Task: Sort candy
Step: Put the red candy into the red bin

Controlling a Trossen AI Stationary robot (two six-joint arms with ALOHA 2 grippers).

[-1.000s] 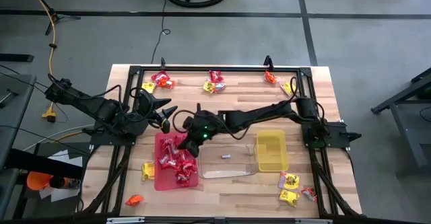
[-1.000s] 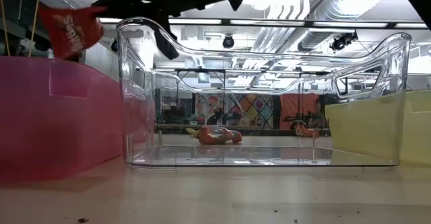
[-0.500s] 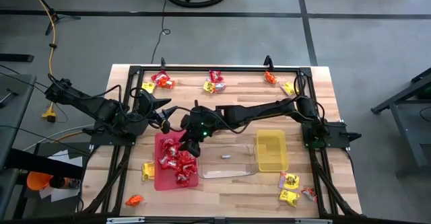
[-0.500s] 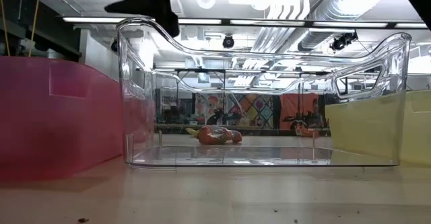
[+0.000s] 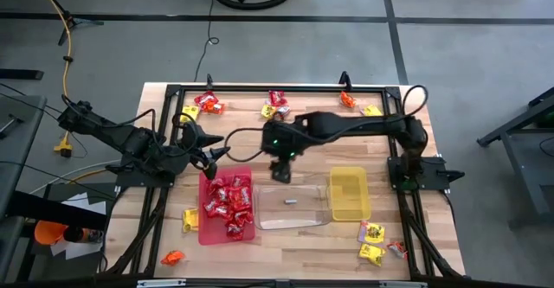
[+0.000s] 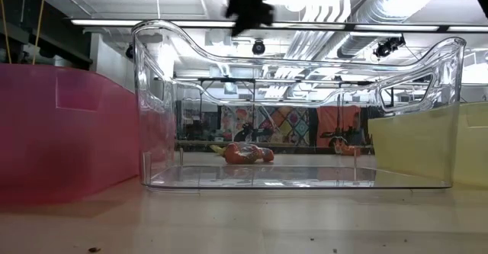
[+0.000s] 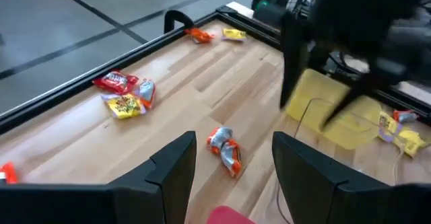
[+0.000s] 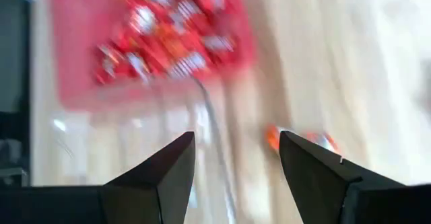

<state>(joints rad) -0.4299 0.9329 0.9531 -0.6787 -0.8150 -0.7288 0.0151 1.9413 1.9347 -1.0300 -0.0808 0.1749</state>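
Observation:
Several red candy packets (image 5: 228, 203) lie in the red tray (image 5: 204, 233). Loose candy lies along the far edge (image 5: 206, 105) (image 5: 275, 105) (image 5: 347, 100), near the front left (image 5: 190, 220) and near the front right (image 5: 372, 233). One orange packet (image 7: 226, 150) lies on the wood behind the clear tray (image 5: 305, 219). My right gripper (image 5: 281, 172) hangs open and empty above the clear tray's far edge. Just behind the red tray's far end, my left gripper (image 5: 210, 150) is held open and empty.
A yellow tray (image 5: 349, 193) stands to the right of the clear tray. A black frame (image 5: 260, 89) runs round the table's working area. Bare wood lies between the trays and the far candy.
My right gripper was shut on a red candy packet above the red tray. It has opened and the packet has dropped out of the hold. The gripper has then gone toward the table's right edge and a little toward the far edge, now over the clear tray's far edge.

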